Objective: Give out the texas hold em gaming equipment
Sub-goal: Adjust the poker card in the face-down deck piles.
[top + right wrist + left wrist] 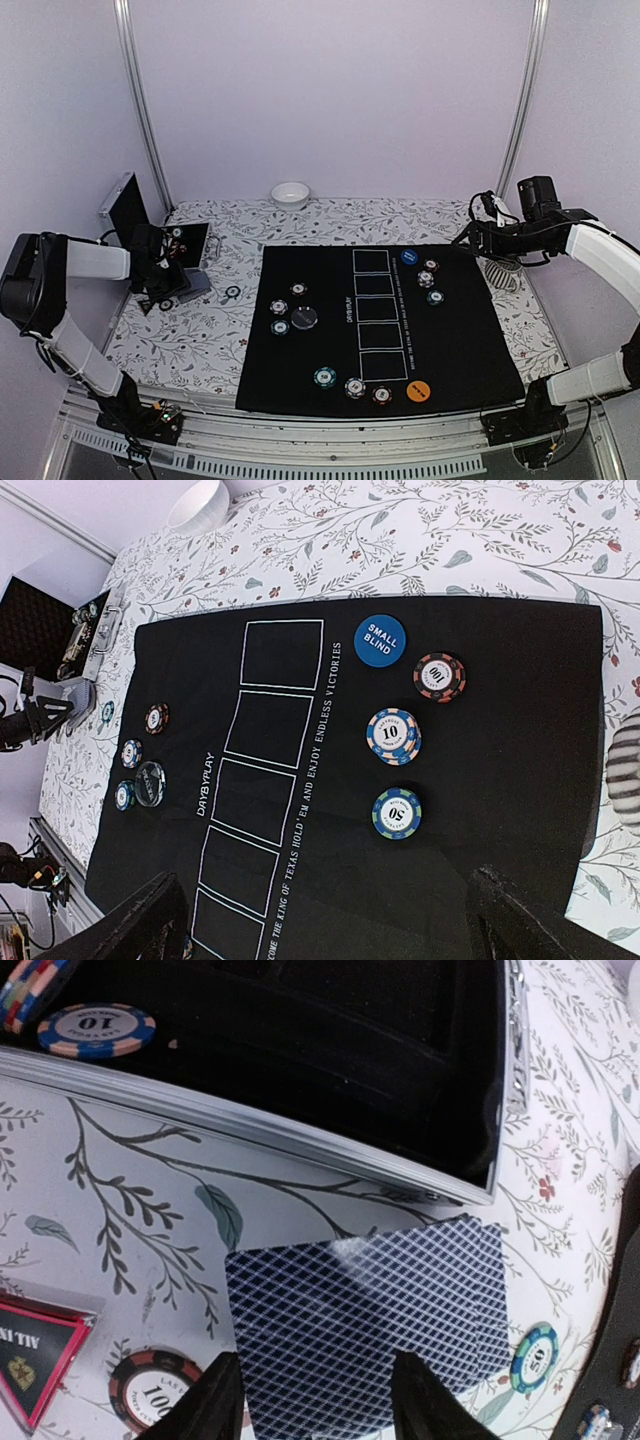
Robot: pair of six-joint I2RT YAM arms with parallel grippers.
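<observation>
Black mat (480, 340) fills mid-table; the playing cards (370, 1330) lie off its left, beside the open case (300, 1140). Over their near edge hangs the left gripper (318, 1400), fingers apart along the cards' long axis. The right gripper (325, 910), spread wide, is well apart.

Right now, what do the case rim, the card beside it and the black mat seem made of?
The case rim looks like metal, probably aluminium: silvery with a bright sheen. The card seems coated paper or plastic: thin, flat, a pale glare patch on its lattice-printed back. The black mat looks like matte cloth or felt: no glare, crisp white print.
</observation>
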